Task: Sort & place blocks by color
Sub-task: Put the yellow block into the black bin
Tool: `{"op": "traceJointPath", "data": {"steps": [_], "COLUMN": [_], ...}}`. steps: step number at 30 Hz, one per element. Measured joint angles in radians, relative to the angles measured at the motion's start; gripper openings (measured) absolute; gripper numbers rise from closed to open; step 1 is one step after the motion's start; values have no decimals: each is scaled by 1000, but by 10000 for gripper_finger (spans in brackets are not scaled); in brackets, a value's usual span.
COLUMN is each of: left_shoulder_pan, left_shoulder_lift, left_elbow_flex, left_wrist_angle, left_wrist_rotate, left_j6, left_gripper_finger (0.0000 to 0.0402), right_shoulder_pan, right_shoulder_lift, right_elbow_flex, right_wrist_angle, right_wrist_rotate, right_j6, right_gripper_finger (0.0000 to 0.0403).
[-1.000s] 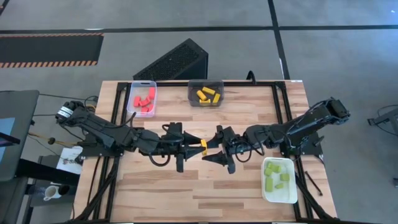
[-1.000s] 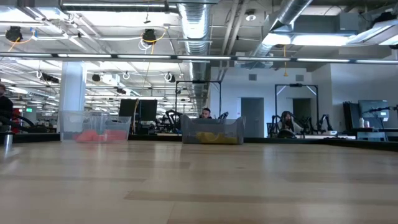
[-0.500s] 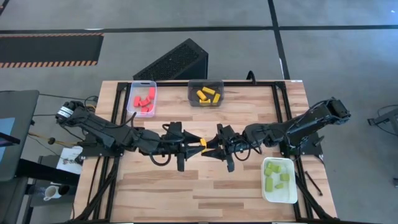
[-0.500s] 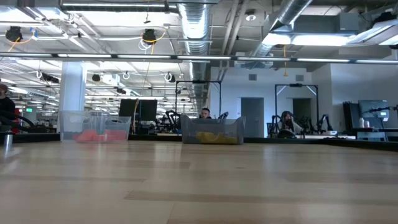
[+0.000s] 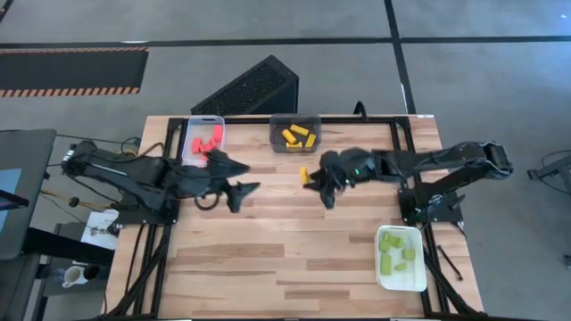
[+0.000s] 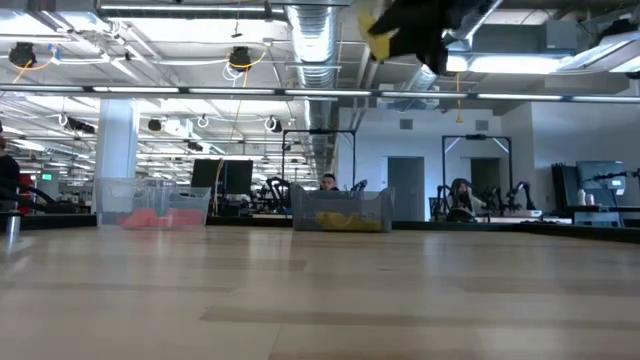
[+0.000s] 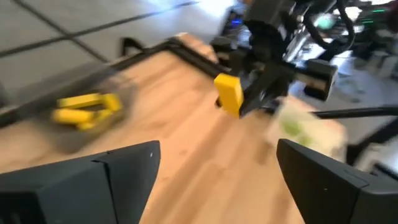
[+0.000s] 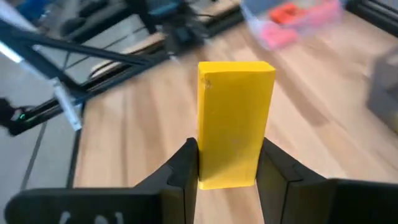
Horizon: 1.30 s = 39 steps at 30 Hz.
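A yellow block hangs above the table's middle, with my right gripper shut on it; it also shows at the top of the low view, yellow block. My left gripper stands open and bare to the left of it, near the clear tray that holds red blocks. More yellow blocks lie in the dark grey tray at the far edge. Light green blocks lie in the white tray at the near right. My right gripper pinches the yellow block's near end between its two fingers, one on each long side. The fingers run about level toward the table's left, across the block. Most of the block juts out to the side of the fingertips, lifted clear of the table.
A black slanted box stands on the floor beyond the table's far edge. Black frame rails run along the table's sides. Bare wood fills the near half of the table between the arms.
The block has passed from hand to hand at the table's middle: my right gripper shut on it, my left gripper let go and opened. The left gripper drew back toward the table's left; the right gripper sank and carried the block toward the far edge.
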Motion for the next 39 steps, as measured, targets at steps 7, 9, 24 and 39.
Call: {"op": "traceJointPath", "data": {"steps": [7, 9, 24, 39], "left_shoulder_pan": [-20, -30, -36, -58], "left_shoulder_lift": [-41, -38, -217, -473], "left_elbow_flex": [0, -7, -269, -473], "left_wrist_angle": [-151, -156, 8, 160], "left_wrist_rotate": [-77, -77, 43, 103], "left_j6": [-38, -28, 28, 79], "left_gripper_finger": [309, 309, 264, 246], "right_shoulder_pan": [-273, -330, -609, -652], "right_shoulder_lift": [62, 82, 362, 621], "right_elbow_flex": [0, 0, 116, 422], "right_wrist_angle": [-41, -31, 11, -263], "right_wrist_rotate": [-175, -197, -257, -257], "right_j6": [2, 2, 17, -15], "right_gripper_finger": [124, 124, 125, 155]}}
